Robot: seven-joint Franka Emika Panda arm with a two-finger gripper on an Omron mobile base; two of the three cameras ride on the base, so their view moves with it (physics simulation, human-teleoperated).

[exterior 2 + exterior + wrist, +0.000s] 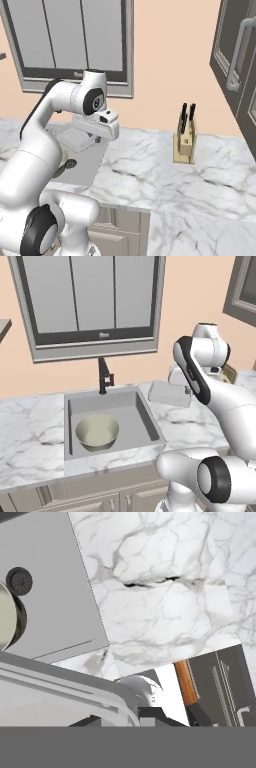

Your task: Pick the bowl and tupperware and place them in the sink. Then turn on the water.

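Tupperware sits clamped in the shut jaws beside sink.

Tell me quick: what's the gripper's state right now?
Gripper: closed on the tupperware, held above the counter just right of the sink; the bowl already sits in the basin.

The white marble counter has a grey sink set into it. 1 bowl sits inside the sink. A wooden knife block with 2 black handles stands on the counter, well apart from the sink.
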